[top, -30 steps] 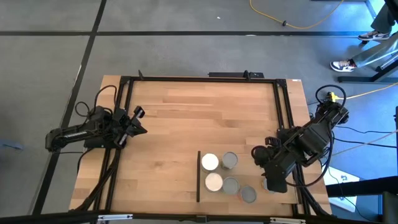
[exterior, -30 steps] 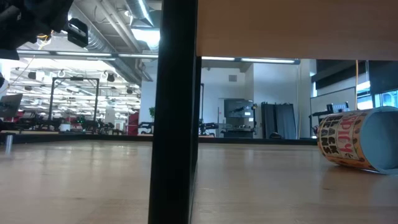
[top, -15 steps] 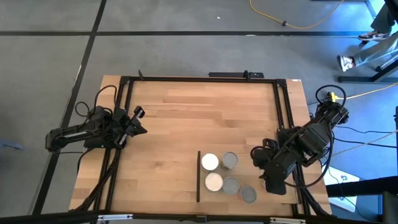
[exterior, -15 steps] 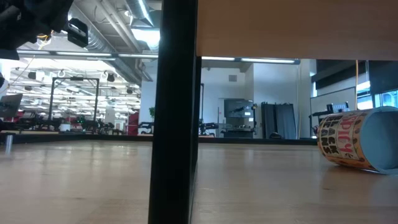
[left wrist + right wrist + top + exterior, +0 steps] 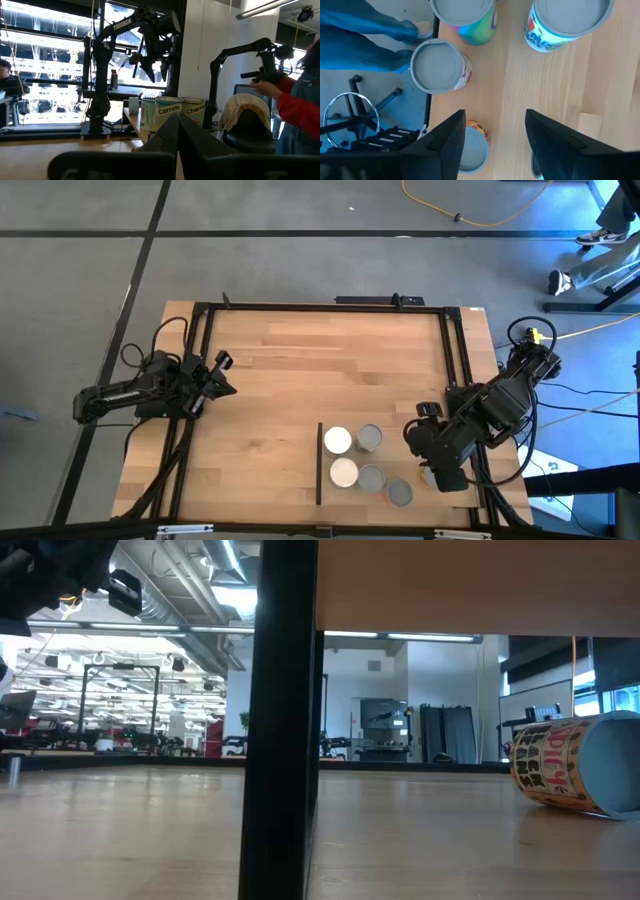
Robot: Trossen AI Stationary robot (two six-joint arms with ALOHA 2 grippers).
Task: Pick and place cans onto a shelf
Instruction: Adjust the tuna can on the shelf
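Several cans stand upright on the shelf [image 5: 395,461] at the table's near right: two white-topped [image 5: 337,440], the others grey-topped [image 5: 371,478]. My right gripper [image 5: 432,465] hangs open above the shelf's right end, pointing steeply down. In its wrist view the open fingers [image 5: 495,145] frame bare shelf wood [image 5: 515,85]. A grey-topped can [image 5: 437,67] stands beyond them and an orange-labelled can [image 5: 475,145] beside one finger. Another can [image 5: 570,775] lies on its side on the table. My left gripper [image 5: 224,376] waits shut at the table's left edge.
The shelf's dark strip [image 5: 319,463] marks its left end, and its post [image 5: 280,720] fills the low view's middle. The table's black frame [image 5: 455,370] runs close by my right arm. A person [image 5: 295,105] stands beyond the table. Bare tabletop [image 5: 330,370] spreads across the middle.
My right gripper has rolled a little about its own pointing line while staying above the shelf's right end. Its fingers keep the same gap. The cans stand where they stood.
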